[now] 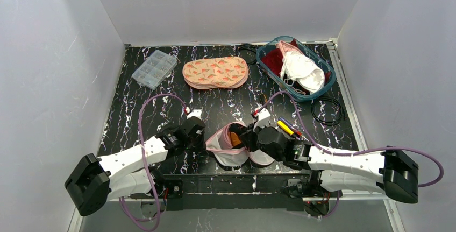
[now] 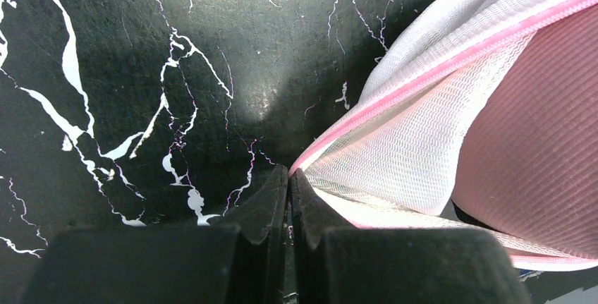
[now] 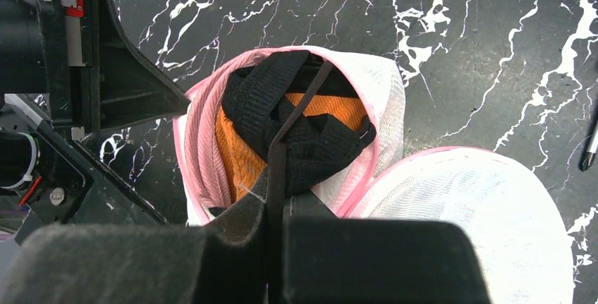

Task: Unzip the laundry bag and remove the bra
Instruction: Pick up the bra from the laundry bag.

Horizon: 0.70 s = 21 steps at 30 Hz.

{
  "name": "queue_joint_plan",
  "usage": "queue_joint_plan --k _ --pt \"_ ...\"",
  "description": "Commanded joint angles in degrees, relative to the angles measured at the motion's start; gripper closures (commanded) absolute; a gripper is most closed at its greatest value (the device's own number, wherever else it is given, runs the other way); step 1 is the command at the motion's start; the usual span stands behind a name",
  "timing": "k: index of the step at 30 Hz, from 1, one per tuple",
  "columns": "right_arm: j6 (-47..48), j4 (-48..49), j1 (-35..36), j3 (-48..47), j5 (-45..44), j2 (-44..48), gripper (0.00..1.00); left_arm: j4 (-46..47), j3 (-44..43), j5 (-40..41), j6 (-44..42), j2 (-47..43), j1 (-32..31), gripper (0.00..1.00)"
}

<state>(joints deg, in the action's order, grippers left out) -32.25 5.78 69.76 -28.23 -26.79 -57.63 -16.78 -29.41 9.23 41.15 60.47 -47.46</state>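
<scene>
Robot lab booth: white walls (image 1: pixel 54 54) enclose black marbled table (image 1: pixel 215 108); left arm (image 1: pixel 134 159), right arm (image 1: pixel 344 159) bolted at edge.

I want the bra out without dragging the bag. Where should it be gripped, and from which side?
Grip the black strap lying loose across the bunched cups of the bra, coming from above through the open mouth of the laundry bag; it is thin and free of the mesh. The right gripper is shut on it.

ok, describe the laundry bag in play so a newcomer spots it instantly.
On the black marble table, go to the middle of the near edge. The laundry bag there is white mesh with pink trim, open, an orange-and-black bra showing inside; the far pouch is peach and printed instead.
</scene>
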Motion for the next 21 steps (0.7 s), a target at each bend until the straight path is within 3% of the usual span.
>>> queue_joint_plan --k 1,5,8,15,21 --pt "-0.43 0.33 -0.33 -1.96 0.68 0.1 0.91 -0.92 0.21 0.8 -0.67 -0.31 0.11 1.0" --pt "-1.83 -0.8 -0.33 -3.77 0.77 0.01 0.5 -0.22 -0.36 -0.31 -0.63 -2.63 0.16 1.0" --pt "-2.59 -0.98 -0.34 -4.93 1.2 0.16 0.35 -0.4 -0.84 -0.98 -0.89 -3.54 0.15 1.0" --pt "-0.68 -4.83 -0.17 -11.73 2.03 -2.61 0.27 -0.06 -1.02 -2.37 -1.06 -3.82 0.11 1.0" --pt "1.92 -12.21 -0.02 -23.11 2.47 -13.67 0.26 0.66 -0.58 -3.08 -1.24 -3.61 0.11 1.0"
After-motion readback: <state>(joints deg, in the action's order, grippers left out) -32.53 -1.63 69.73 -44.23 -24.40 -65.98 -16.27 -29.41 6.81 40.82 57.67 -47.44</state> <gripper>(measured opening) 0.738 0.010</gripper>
